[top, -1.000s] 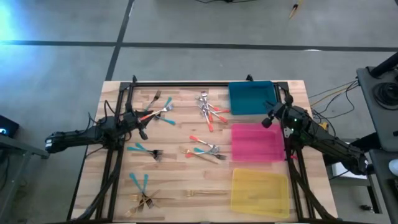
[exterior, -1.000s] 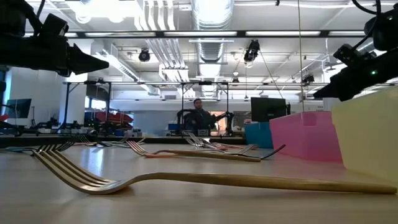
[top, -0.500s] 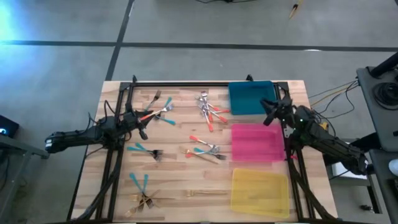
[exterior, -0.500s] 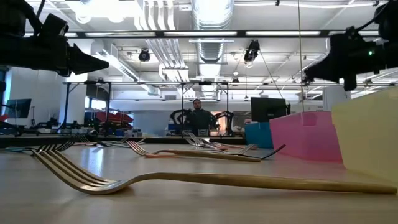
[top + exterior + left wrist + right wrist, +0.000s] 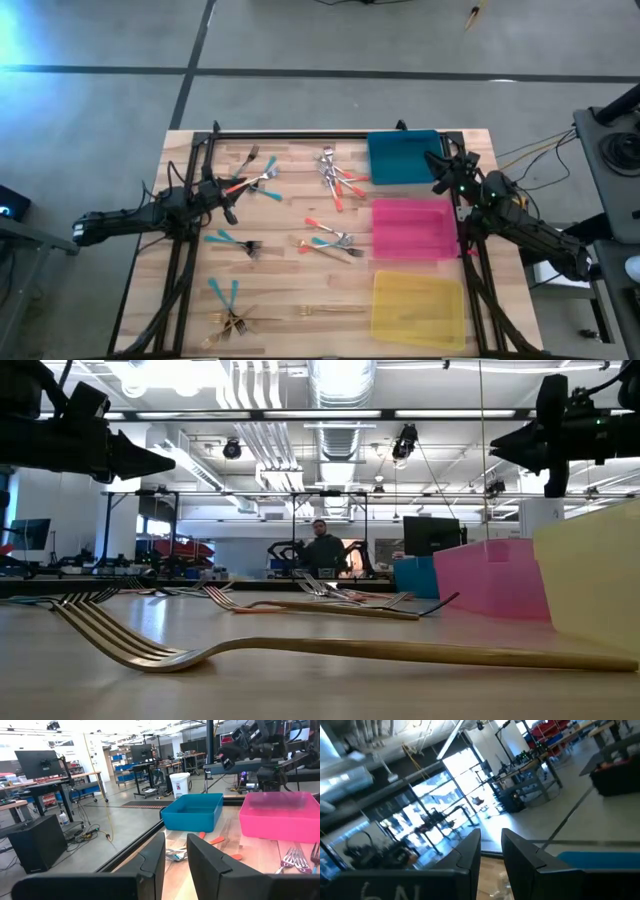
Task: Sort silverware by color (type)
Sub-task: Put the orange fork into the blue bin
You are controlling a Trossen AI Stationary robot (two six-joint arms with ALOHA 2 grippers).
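Note:
The silverware lies on the wooden table in loose groups: forks with teal and orange handles at the far left (image 5: 258,178), orange-handled ones at the far middle (image 5: 338,180), a mixed heap at the centre (image 5: 328,243), teal ones (image 5: 232,242), and gold and teal ones at the near left (image 5: 232,310). A gold fork (image 5: 350,650) lies nearest the low camera. My left gripper (image 5: 230,198) hangs level above the table beside the far-left group, slightly open and holding nothing (image 5: 175,852). My right gripper (image 5: 438,170) hovers level over the blue tray's right edge, narrowly open and holding nothing (image 5: 491,851).
Three trays stand in a row along the table's right side: blue (image 5: 403,157) at the far end, pink (image 5: 413,228) in the middle, yellow (image 5: 418,308) nearest. A black frame (image 5: 300,135) runs along the far edge. A person (image 5: 322,550) stands in the room behind.
My right gripper has risen, tipped up from pointing downward to about level and rolled about its own axis, shifting a little toward the table's far edge over the blue tray's corner. My left gripper and the forks have kept still.

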